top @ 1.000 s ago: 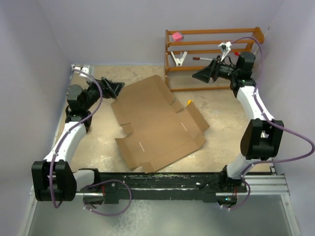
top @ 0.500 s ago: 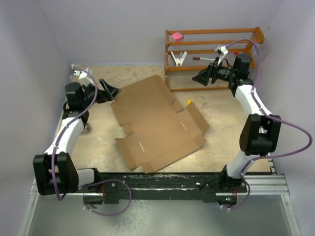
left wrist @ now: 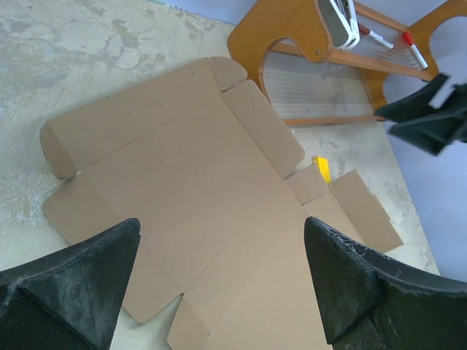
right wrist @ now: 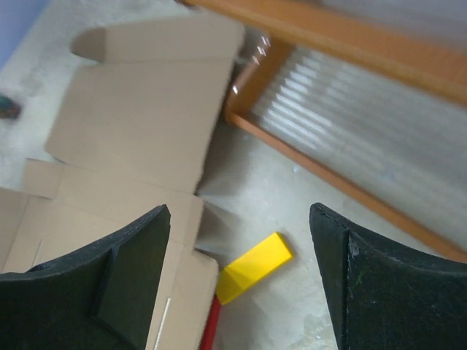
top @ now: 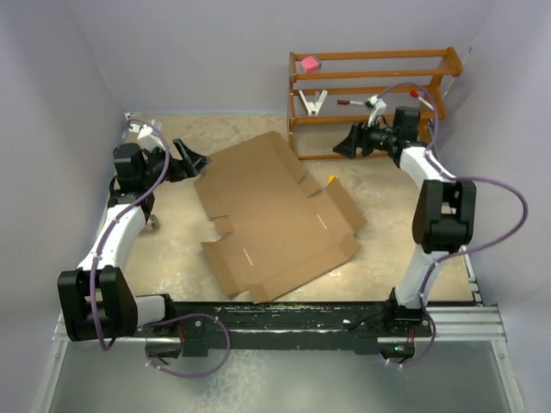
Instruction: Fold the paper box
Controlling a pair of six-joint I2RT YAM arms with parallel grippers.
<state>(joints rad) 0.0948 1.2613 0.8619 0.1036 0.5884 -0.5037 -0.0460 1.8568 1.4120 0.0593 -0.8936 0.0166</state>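
Pale lilac walls (top: pixel 198 52), mottled beige tabletop (top: pixel 379 224), orange wooden rack (top: pixel 370 95) at back right

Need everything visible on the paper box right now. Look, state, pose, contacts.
The paper box is not folded yet: a single brown corrugated-cardboard cut-out lying essentially flat on the table, skewed diagonally in the top view. It shows large centre panels, side flaps with rounded corners, small tabs, cut notches and two short pale slits. Its far corner reaches the foot of the wooden rack, and a yellow block sits by its right edge. The left gripper and right gripper are open, neither touching it.
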